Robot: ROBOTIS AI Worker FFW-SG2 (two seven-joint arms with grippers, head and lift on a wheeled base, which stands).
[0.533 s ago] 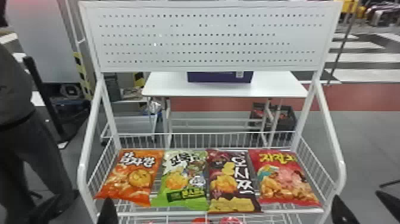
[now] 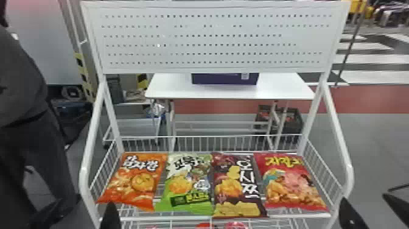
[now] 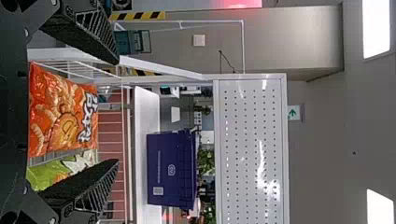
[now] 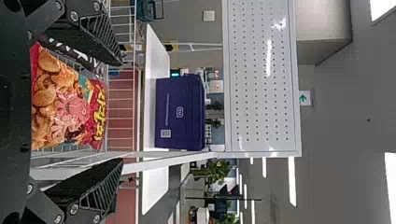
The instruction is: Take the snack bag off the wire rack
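The left black two-finger hand (image 3: 117, 111) stands wide and holds nothing; the right black two-finger hand (image 4: 122, 111) is also wide and empty. Both are near the front of the white wire rack (image 2: 170, 218). Compared with half a second ago, almost nothing has changed: the finger tips in the head view are nearly at the same place, and the bags have not moved. So, I think, the taking has not begun.

On the rack lie, side by side, the orange snack bag (image 2: 134, 179), the green and white one (image 2: 185, 185), the dark brown one (image 2: 237, 188) and the red one (image 2: 292, 182). Which is wanted, I cannot tell.
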